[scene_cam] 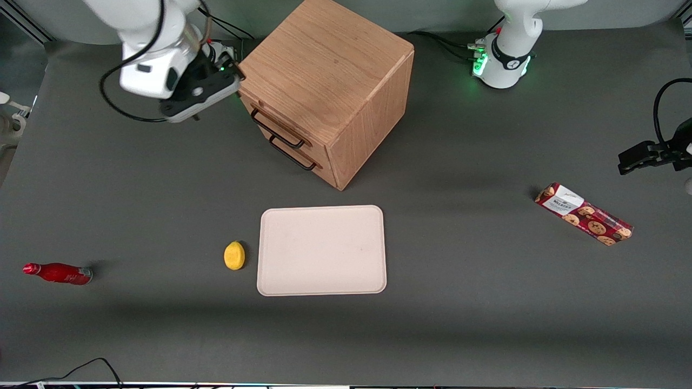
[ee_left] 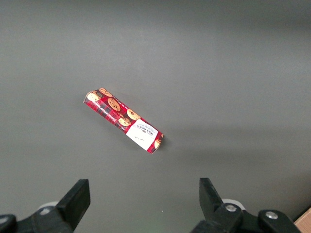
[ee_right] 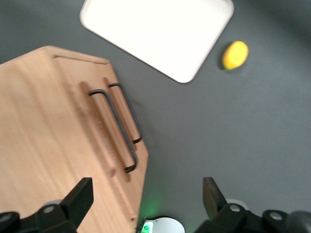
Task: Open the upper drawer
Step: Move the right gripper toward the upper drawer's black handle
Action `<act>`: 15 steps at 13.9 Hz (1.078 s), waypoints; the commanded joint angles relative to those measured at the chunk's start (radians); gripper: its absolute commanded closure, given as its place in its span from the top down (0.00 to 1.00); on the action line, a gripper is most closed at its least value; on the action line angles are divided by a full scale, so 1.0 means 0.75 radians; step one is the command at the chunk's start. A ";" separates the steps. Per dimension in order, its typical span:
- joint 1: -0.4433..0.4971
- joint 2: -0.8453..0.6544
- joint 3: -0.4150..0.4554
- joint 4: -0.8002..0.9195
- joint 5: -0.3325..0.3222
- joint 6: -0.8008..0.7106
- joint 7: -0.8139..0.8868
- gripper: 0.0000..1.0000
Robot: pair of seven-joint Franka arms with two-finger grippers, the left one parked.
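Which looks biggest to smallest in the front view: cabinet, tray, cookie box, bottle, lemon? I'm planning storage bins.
1. Cabinet
2. Tray
3. Cookie box
4. Bottle
5. Lemon

The cabinet stands taller, so nearer the camera; that may enlarge it. The gripper, open, hangs beside the cabinet in front of its upper drawer.

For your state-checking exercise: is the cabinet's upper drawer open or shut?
Shut. The upper drawer sits flush with the lower drawer; no gap shows. The gripper, fingers open, hovers beside the cabinet, off the handle.
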 commanded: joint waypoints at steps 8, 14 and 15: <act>0.039 0.120 -0.177 -0.008 0.280 -0.019 -0.295 1.00; 0.031 0.188 -0.189 -0.114 0.297 0.091 -0.331 1.00; 0.031 0.188 -0.189 -0.144 0.297 0.124 -0.361 1.00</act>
